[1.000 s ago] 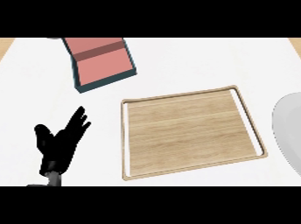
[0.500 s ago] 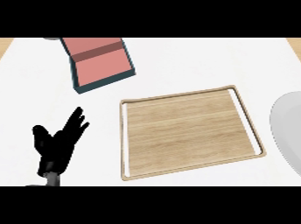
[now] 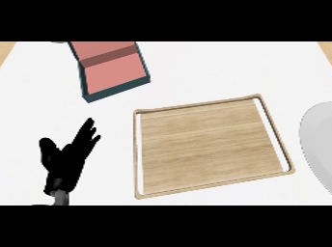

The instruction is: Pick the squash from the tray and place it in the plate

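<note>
A square wooden tray (image 3: 210, 144) with a raised rim lies in the middle of the white counter, and nothing shows on its boards. Part of a pale grey plate (image 3: 329, 144) shows at the right edge, cut off by the view. No squash appears anywhere. My left hand (image 3: 65, 159) rests open at the lower left, fingers straight and pointing up toward the right, well left of the tray. My right hand does not show.
A shallow pink box (image 3: 110, 67) with dark teal sides lies tilted at the back left, beyond my left hand. Wood-coloured floor shows past the counter's far corners.
</note>
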You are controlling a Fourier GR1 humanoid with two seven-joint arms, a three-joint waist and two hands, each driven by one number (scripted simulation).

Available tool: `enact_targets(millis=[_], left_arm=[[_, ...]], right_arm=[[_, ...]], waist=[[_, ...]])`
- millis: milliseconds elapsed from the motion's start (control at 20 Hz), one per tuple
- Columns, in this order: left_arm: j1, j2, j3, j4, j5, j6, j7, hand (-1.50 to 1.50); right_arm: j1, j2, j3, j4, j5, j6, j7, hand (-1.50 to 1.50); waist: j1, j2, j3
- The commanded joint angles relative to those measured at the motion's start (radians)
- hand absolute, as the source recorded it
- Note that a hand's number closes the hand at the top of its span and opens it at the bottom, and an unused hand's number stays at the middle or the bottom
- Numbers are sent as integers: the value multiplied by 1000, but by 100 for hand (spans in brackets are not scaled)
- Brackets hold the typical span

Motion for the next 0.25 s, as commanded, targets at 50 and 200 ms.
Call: enact_targets(millis=[50, 200], left_arm=[[2, 3, -1, -23, -17, 4, 51, 0], [11, -22, 6, 4, -3, -9, 15, 0]], right_arm=[[179, 16, 169, -98, -54, -90, -24, -150], [205, 16, 229, -101, -40, -132, -53, -150]], waist=[[-3, 3, -2], [0, 4, -2]])
